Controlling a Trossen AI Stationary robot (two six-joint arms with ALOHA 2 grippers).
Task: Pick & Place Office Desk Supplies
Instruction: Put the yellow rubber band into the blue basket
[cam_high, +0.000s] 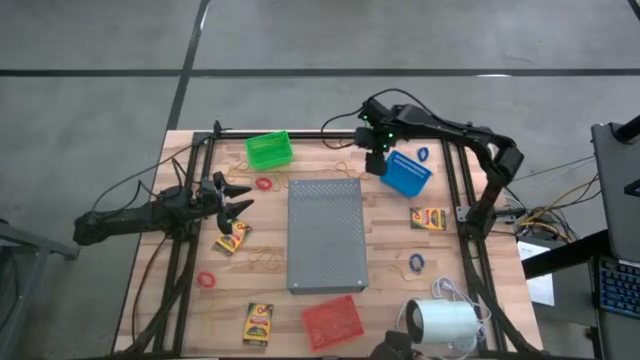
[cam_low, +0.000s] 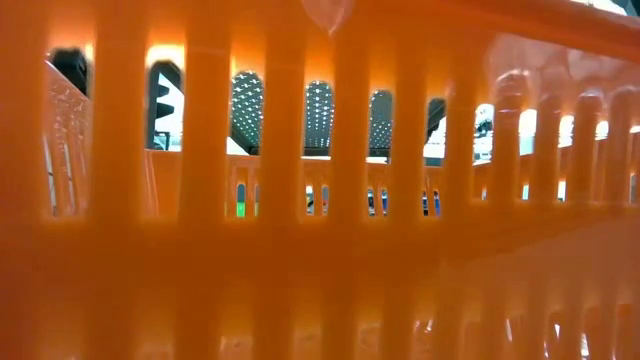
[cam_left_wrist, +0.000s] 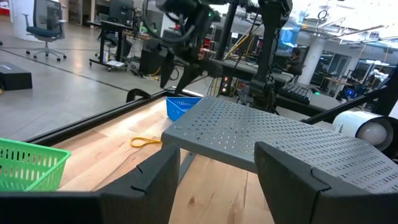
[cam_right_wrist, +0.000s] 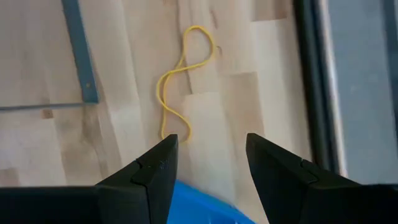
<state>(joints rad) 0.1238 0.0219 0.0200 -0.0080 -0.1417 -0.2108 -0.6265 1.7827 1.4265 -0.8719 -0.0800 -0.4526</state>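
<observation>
So the right pincer hung part open with nothing in it, right over the blue basket's edge, and a tan rubber band lay on the table just ahead of its tips. Left pincer was open too, empty, with a crayon box lying just beside it.

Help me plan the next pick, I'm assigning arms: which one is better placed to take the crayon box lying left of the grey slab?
Left. The left gripper points level with jaws open just beside that crayon box, while the right gripper is across the table over the blue basket, beyond the grey slab.
</observation>
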